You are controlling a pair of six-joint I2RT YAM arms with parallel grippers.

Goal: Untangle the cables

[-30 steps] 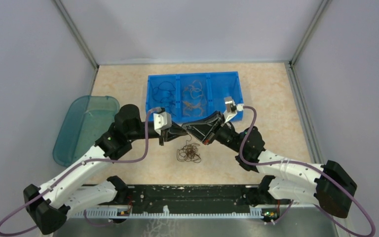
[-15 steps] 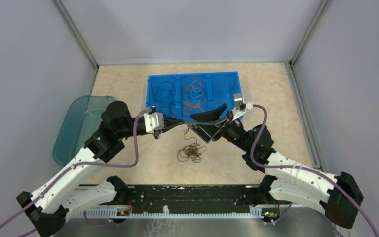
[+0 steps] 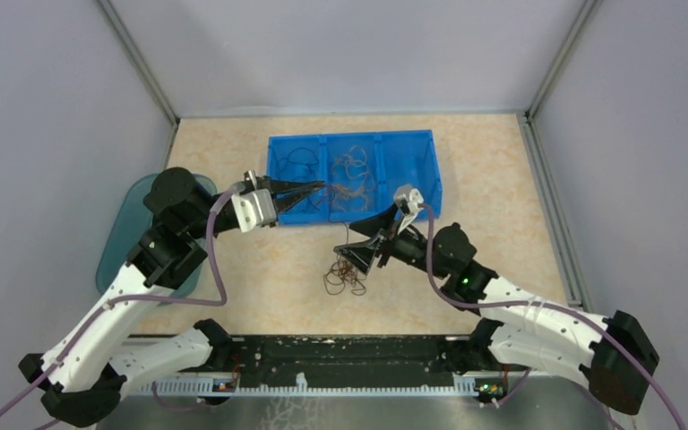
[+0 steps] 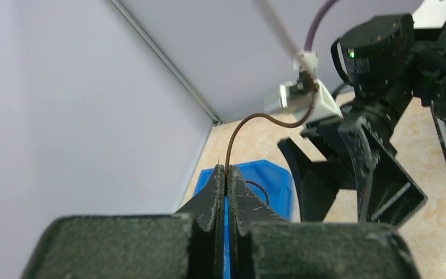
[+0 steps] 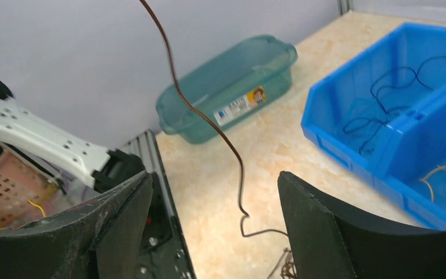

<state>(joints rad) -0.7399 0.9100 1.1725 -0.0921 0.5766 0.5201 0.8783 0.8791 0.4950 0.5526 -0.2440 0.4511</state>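
A: Above the table (image 3: pixel 520 179), seemingly mid-step: freeing one brown wire (image 4: pixel 241 123) from the tangle (image 3: pixel 348 274). Clamped in the left pincer (image 4: pixel 226 174), up by the bin (image 3: pixel 412 139).
B: And the right pincer (image 5: pixel 215 186)?
A: Spread wide, holding nothing, well above the tangle lying before the bin.
B: Next?
A: Probably pinning the tangle down, then lifting the wire clear and dropping into a compartment.
B: Any writing?
A: Only a label (image 5: pixel 241 104) on the teal tub (image 5: pixel 226 70); unreadable.

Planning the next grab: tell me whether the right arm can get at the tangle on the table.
Probably yes. The right end effector hangs open high above the tangle, with only one brown cable rising past it.
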